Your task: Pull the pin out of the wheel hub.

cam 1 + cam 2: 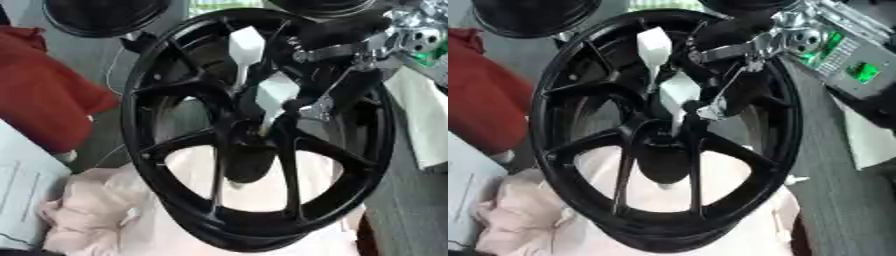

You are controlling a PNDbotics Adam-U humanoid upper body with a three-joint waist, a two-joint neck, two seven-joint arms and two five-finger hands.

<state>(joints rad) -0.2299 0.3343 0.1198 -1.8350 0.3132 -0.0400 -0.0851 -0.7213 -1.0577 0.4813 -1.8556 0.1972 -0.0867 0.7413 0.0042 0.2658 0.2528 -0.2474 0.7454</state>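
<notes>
Pin (248, 50) first: in the left eye view it's the pale, flat-headed piece poking up through the spokes of the black wheel hub (254, 127), sitting around 12 o'clock from the hub's centre bore, with a thin shaft running down toward the middle. The right robot hand (328, 75) comes in from about 2 o'clock and its fingers look curled in next to a second pale bit just below the pin head, touching or nearly so. I honestly can't tell if it's actually pinching anything. A pinkish cloth (87, 210) is bunched at 8 o'clock and something red (44, 100) lies at 9 o'clock.

Right eye view, same deal: the white head sits at 12 o'clock, the hub stands tilted on the surface (846, 200), and the hand's silver linkage crosses the rim at 1 o'clock. The left robot hand isn't showing anywhere.

My guess on handling: the pin is light, stiff and probably smooth plastic, so slippery. Grab the wide flat head, not the skinny shaft. The hub looks heavy and rigid, but being propped up it could rock when you tug.
</notes>
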